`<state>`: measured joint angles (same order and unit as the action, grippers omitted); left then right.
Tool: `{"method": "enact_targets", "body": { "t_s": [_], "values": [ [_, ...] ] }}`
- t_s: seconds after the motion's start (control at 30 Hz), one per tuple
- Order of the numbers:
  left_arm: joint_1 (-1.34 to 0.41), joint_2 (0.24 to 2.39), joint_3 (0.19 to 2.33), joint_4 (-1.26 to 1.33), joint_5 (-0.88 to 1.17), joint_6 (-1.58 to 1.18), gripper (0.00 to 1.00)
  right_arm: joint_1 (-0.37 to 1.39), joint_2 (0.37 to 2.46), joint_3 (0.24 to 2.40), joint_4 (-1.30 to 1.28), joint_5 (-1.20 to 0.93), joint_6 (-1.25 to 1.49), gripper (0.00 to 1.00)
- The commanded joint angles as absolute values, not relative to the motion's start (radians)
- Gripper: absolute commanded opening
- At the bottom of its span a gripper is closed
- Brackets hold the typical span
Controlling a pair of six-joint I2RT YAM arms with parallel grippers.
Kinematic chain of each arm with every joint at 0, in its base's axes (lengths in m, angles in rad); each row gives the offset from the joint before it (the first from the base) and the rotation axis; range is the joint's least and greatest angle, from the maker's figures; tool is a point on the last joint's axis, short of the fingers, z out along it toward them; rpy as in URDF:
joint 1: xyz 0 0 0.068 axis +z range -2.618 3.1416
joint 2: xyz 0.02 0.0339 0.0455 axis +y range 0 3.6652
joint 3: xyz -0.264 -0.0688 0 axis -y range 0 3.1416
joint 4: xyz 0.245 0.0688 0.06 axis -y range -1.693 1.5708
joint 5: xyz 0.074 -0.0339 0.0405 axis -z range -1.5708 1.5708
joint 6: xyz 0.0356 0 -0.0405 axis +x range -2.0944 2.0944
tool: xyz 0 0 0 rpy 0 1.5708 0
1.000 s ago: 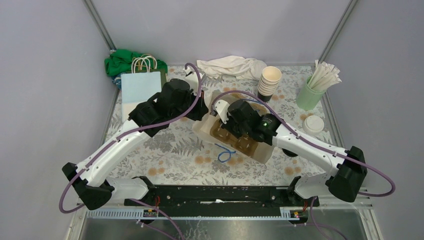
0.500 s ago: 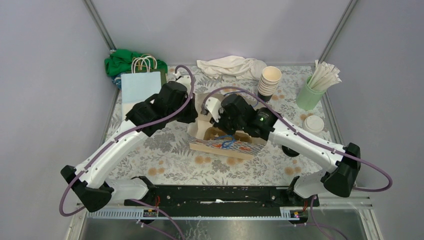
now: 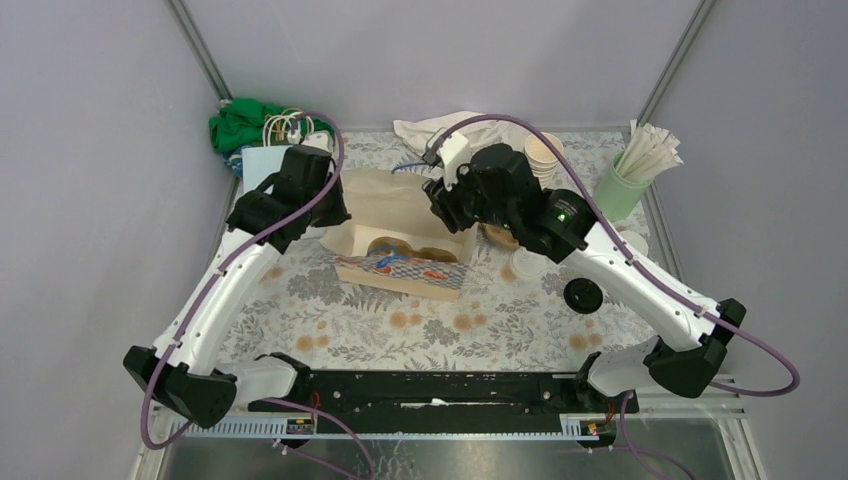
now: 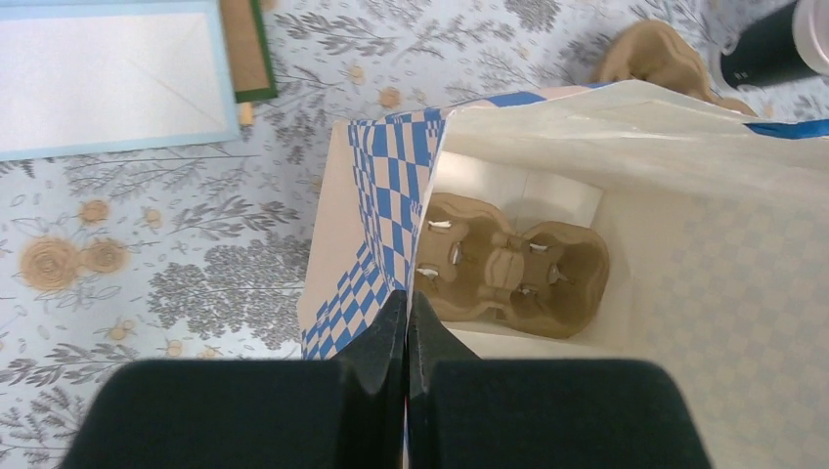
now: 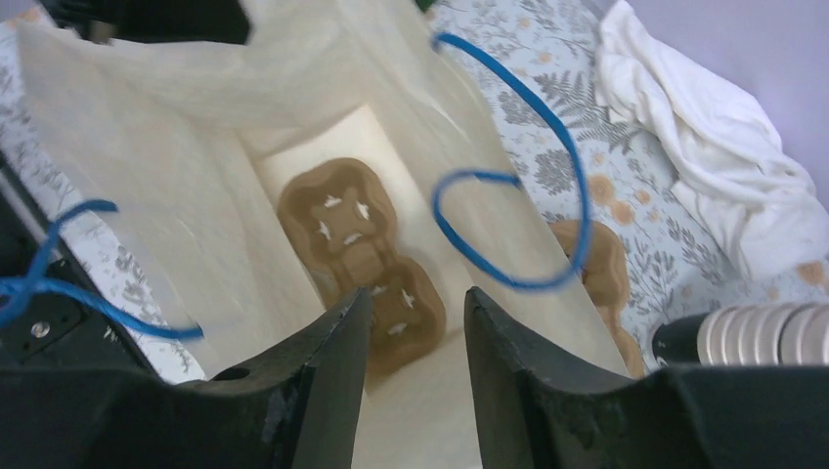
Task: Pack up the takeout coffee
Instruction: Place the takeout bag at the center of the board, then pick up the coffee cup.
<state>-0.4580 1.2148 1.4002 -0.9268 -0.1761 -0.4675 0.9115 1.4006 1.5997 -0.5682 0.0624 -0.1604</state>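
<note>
Left gripper: pinched tight on the bag rim.
Right gripper: fingers apart, over the open bag.
Cups: stacked outside the bag, upper middle, near the right arm.

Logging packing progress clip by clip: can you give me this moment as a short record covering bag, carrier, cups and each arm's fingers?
bag: checkered paper bag, mouth open
carrier: brown cup carrier at the bag's bottom, no cups in it
cups: stack of paper cups outside the bag
left arm: left fingers shut on the bag's rim
right arm: right fingers open above the bag mouth
progress: no coffee packed yet
</note>
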Motion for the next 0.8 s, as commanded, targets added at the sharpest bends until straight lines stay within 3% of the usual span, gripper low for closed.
{"method": "enact_targets", "body": {
  "t_s": [0.0,0.23,0.5,0.67,0.77],
  "values": [
    [-0.386,1.229,1.443,-0.875,-0.193,-0.428,0.0,0.861,1.367,1.617,-0.557,0.155,-0.057,0.52],
    [-0.26,1.312,1.518,-0.811,-0.193,-0.424,0.0,0.754,1.4,1.745,-0.648,0.259,0.084,0.57],
    [-0.248,1.382,1.554,-0.765,-0.133,-0.461,0.0,0.537,1.481,1.844,-0.84,0.33,0.354,0.63],
    [-0.217,1.435,1.566,-0.727,-0.123,-0.525,0.0,0.385,1.578,1.95,-1.001,0.312,0.504,0.75],
    [-0.192,1.471,1.603,-0.687,-0.133,-0.543,0.0,0.312,1.603,1.95,-1.024,0.264,0.594,0.75]
  ]
}}
